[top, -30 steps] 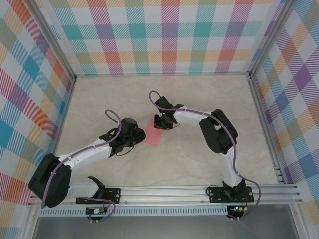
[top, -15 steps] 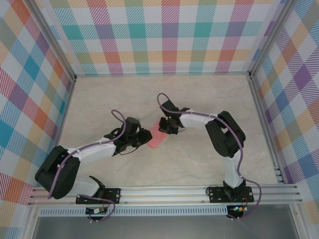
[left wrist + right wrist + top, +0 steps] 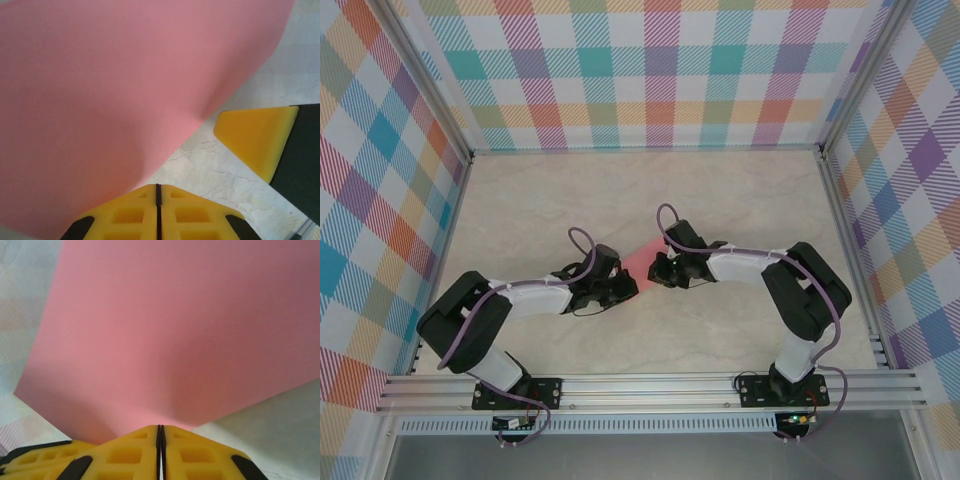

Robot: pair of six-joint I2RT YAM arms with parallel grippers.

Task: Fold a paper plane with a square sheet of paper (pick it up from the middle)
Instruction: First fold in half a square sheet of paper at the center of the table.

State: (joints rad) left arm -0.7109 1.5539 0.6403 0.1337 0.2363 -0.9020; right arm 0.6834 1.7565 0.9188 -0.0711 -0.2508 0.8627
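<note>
Pastel plaid walls (image 3: 640,70) in teal, orange, purple and pink enclose a pale beige table (image 3: 520,200) with a faint marbled grain, and a ribbed aluminium rail (image 3: 660,385) runs along its near edge.

The left hand (image 3: 158,186) is closed. Its two yellow pads meet along a thin dark seam, and each pad is moulded with shallow rectangular pockets. The lower edge of the square sheet of paper (image 3: 100,90) runs down to those tips, so the hand pinches it there. The paper is matte salmon pink, plain and smooth, and it rises from the tips in a soft curve. Just to the right, another wedge-shaped yellow pad (image 3: 252,137) on a black backing sits above the marbled surface.

The right hand (image 3: 160,429) is likewise pressed shut on the sheet, with the paper's bottom edge drawn into its seam and the pink surface spreading up and away.

From above, the two hands face each other about the middle of the table, with the sheet showing as a small pink patch between them. Both white arms reach in from the near edge, trailing purple cables (image 3: 582,240).
</note>
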